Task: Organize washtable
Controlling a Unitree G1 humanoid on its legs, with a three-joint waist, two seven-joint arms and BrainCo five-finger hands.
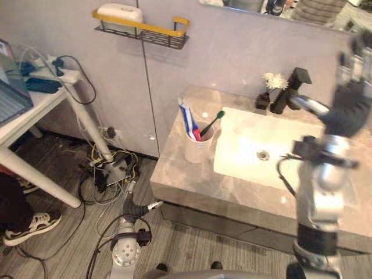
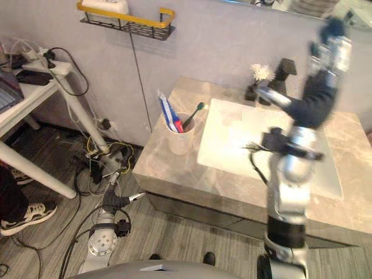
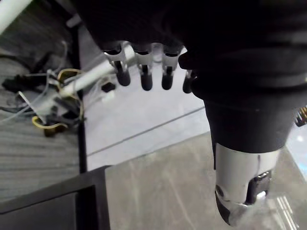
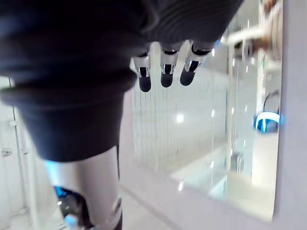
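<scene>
Indoors, marble washtable, grey wall, plank floor

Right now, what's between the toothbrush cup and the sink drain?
Just bare white basin lies between the cup and the drain, as the left eye view shows.

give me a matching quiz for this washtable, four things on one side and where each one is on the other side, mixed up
Things
1. white cup
2. black faucet
3. white box
4. right robot hand

Places
a. on the wall shelf
b. raised above the basin
c. on the counter, left of the basin
d. at the basin's back edge, beside the small flower vase

Pairs: 1-c, 2-d, 3-a, 4-b
</scene>
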